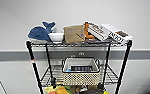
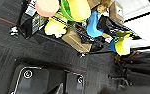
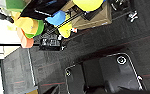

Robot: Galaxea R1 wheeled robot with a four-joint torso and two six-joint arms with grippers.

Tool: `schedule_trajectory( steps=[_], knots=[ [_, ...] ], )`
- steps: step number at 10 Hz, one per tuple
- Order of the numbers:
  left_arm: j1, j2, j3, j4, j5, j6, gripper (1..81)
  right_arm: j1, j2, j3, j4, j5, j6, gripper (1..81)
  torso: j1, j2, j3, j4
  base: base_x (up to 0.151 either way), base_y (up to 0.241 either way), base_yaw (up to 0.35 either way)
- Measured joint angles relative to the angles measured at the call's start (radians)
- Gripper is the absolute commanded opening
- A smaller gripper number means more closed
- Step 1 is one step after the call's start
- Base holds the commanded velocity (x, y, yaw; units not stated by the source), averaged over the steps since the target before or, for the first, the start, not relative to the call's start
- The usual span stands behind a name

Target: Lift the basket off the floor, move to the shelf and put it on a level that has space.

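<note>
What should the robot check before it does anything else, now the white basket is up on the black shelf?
1. Cream-white woven basket sits on the black wire shelf's second-from-top wire tier: ok.
2. Basket upright, not tipped: ok.
3. Basket fully on the tier, none hanging over the front: cannot tell.
4. Top tier things, blue whale plush and white bowl, undisturbed: ok.
5. Robot hands let go of the basket: ok.
6. Dark grey carpet floor by the rack free for backing away: cannot tell.
</note>
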Motion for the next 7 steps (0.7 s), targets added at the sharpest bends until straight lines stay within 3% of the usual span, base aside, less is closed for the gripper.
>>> schedule_trajectory(
  steps=[7],
  knots=[
    [0.263, 0.318, -0.323, 0.149, -0.203, -0.001, 81.1, -0.199, 0.249, -0.284, -0.162, 0.066, -0.006, 81.1, 0.000, -0.001, 0.000, 0.000, 0.000, 0.000, 0.000]
  ],
)
